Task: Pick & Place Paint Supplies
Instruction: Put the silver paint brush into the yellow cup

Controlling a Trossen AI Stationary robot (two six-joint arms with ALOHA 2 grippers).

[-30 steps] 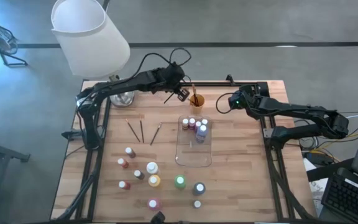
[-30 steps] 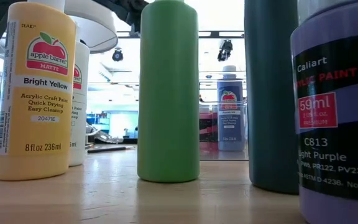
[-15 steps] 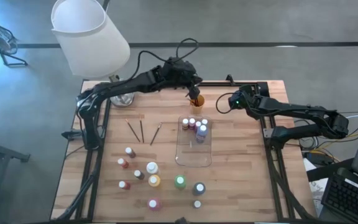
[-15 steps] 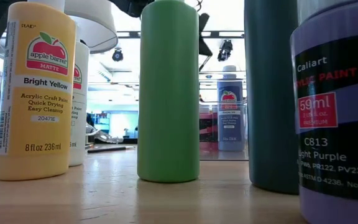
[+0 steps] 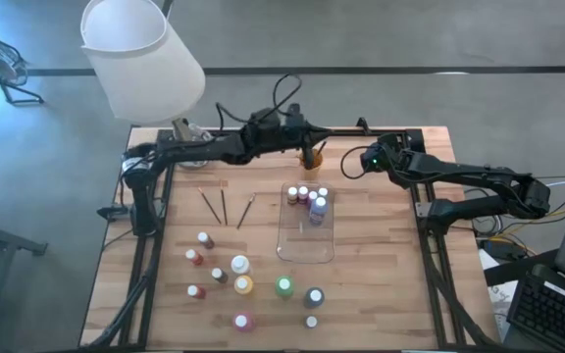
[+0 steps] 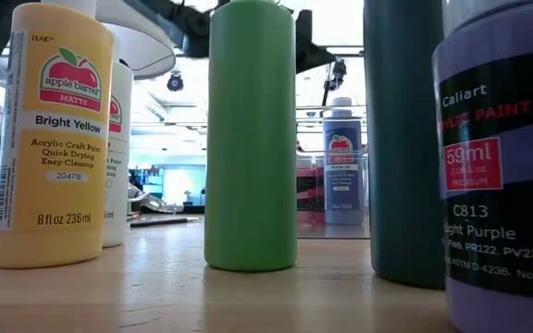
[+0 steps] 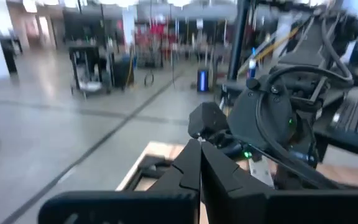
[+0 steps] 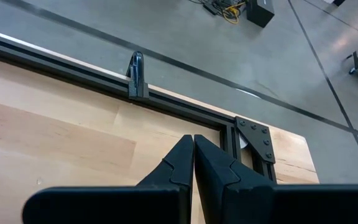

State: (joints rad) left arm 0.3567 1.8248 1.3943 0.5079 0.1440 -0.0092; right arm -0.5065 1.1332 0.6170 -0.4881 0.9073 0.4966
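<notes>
Three brushes remained at ten o'clock; left end effector, now clenched empty, had swung level past orange cup. Brush apparently delivered.

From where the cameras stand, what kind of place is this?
Probably a robot lab in a large open hall: a wooden table in a dark metal frame, a bare concrete floor, and carts and shelves far behind.

1. The left end effector, dark and two-fingered, reaches level over the tabletop's far edge, fingers pressed together.
2. The right end effector rests near the far right corner, fingers closed.
</notes>
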